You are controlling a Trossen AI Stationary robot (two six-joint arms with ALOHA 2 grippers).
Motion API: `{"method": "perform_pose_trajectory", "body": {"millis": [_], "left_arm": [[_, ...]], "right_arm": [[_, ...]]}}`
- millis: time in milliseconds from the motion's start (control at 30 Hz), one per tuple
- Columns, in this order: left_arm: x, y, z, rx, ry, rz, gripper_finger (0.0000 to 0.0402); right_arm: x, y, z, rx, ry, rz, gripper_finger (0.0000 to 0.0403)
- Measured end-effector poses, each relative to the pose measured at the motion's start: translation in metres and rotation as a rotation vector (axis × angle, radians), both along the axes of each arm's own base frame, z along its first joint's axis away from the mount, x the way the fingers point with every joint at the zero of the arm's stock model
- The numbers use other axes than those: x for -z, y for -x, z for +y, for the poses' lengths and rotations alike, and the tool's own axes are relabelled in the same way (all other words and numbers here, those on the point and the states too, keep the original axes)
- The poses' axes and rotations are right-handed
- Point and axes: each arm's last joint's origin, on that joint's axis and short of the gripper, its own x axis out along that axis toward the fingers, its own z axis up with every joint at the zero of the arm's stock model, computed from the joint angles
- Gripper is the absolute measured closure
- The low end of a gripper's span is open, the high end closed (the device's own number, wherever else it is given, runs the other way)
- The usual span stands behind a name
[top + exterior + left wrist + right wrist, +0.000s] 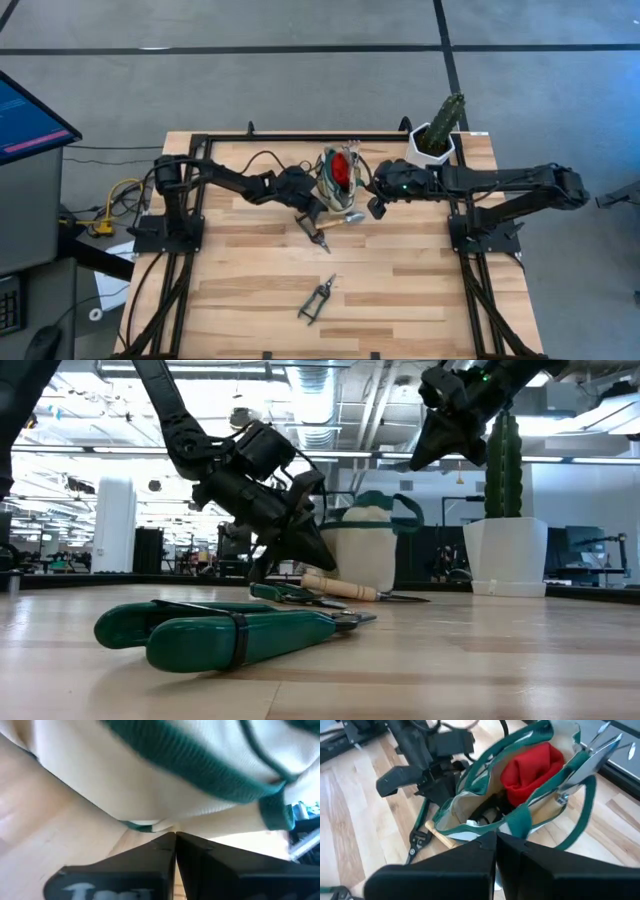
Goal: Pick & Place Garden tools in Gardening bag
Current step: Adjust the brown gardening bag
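Cream fabric gardening bag (340,180) with green trim sits mid-table at the far side, a red cloth (530,767) inside. Left gripper (313,228) and right gripper (377,206), both pinched closed and empty, flank it; green-handled pruning shears (318,299) lie nearer.

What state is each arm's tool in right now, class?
Left tool: shut, empty, low beside the gardening bag.
Right tool: shut, empty, raised by the bag.
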Motion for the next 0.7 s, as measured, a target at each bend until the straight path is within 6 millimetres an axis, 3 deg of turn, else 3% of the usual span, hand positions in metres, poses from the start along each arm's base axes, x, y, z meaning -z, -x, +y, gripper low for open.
{"method": "perform_pose_trajectory", "body": {"millis": [367, 567, 700], "left_arm": [[-0.011, -0.002, -0.001, -0.042, -0.059, -0.048, 0.0401], [-0.033, 0.015, 0.008, -0.040, -0.141, 0.029, 0.0401], [-0.059, 0.034, 0.010, -0.035, -0.220, 0.089, 0.0401]], "right_arm": [[0.002, -0.001, 0.000, 0.012, 0.010, 0.011, 0.0403], [0.003, 0.000, 0.000, 0.013, 0.009, 0.022, 0.0403], [0.003, 0.000, 0.000, 0.016, 0.009, 0.029, 0.0403]]}}
